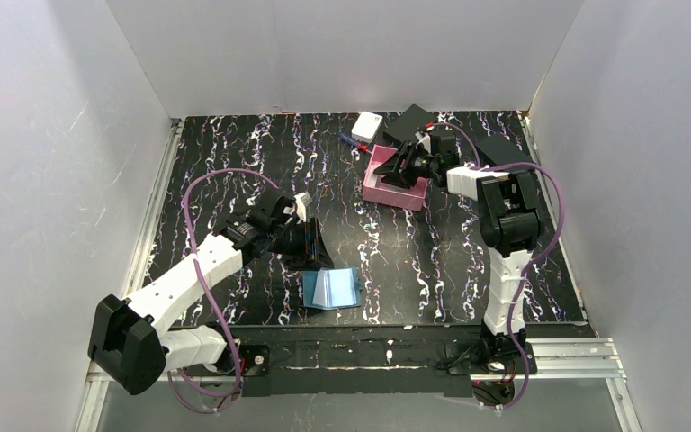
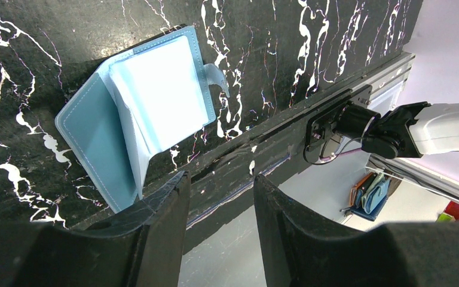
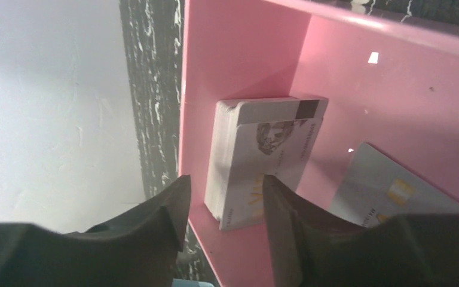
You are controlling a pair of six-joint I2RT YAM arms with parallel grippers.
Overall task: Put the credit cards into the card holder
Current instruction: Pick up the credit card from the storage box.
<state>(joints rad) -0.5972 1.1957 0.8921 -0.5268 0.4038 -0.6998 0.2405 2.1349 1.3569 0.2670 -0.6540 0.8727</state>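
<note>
The card holder lies opened flat on the black marbled table, low in the centre of the top view, just below and right of the left gripper; in the left wrist view it fills the upper left, pale blue slotted inside facing up, one leaf partly raised, the snap tab sticking out at its right edge. The left gripper's jaws are parted with only table and its near edge seen between them; it grips nothing and hangs just beside the holder.

The credit cards sit as a neat stack inside the pink tray, which stands in the upper right of the top view; the stack is pressed against the tray's left wall in the right wrist view, the top card showing a dark stripe and a printed face. A loose card lies flat on the tray floor to the lower right, apart from the stack.

The right gripper reaches into the tray, jaws apart – one finger over the left wall, the other across the stack's near end; whether a pad touches the cards I cannot tell; no card is lifted.

A white box rests above the tray, toward the top of the frame.
</note>
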